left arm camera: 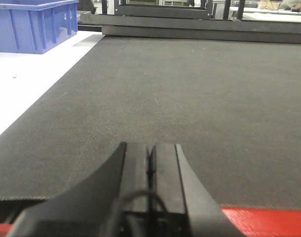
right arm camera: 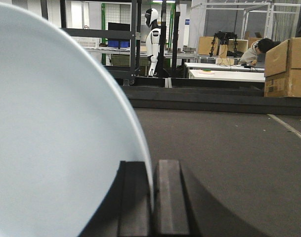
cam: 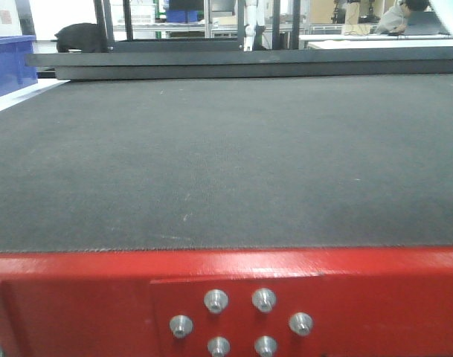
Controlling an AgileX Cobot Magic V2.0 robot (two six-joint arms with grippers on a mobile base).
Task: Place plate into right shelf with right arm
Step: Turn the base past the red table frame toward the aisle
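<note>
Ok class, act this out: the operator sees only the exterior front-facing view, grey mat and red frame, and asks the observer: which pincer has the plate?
Observer: The right pincer. In the right wrist view its fingers are closed on the rim of the white plate.
Operator: How does the plate sit?
Observer: Upright on edge, with its broad face filling the left of that view.
Operator: And the other arm?
Observer: The left pincer is shut with nothing in it, low over the grey mat.
</note>
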